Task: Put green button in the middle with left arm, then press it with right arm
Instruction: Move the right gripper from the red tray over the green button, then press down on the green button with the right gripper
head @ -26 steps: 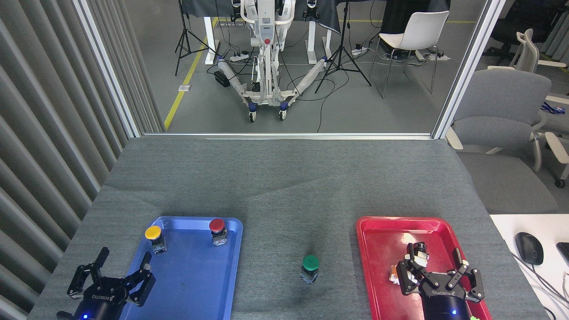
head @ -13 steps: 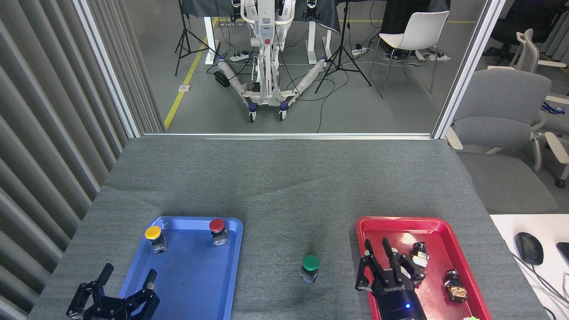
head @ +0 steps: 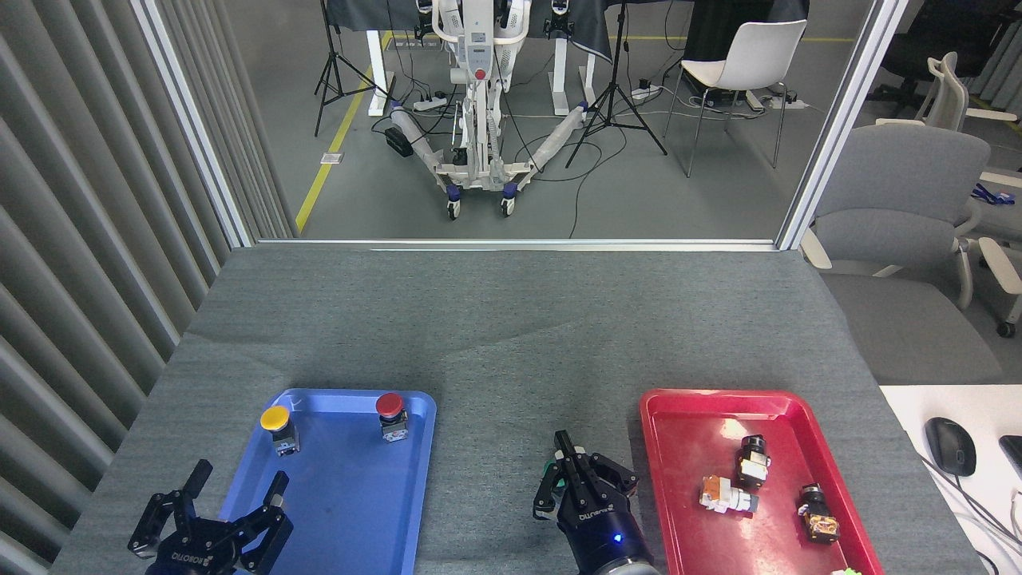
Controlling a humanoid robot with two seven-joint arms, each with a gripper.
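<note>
Placement looks done: green button [head: 551, 473] on the middle cloth [head: 495, 447]; right gripper [head: 568, 471] clenched over it, pressing; left gripper [head: 231, 499] spread, empty.

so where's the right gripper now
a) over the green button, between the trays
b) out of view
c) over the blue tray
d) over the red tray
a: the right gripper is over the bare cloth between the blue tray and the red tray, right over the green button, of which only a green sliver shows beside the fingers.
</note>
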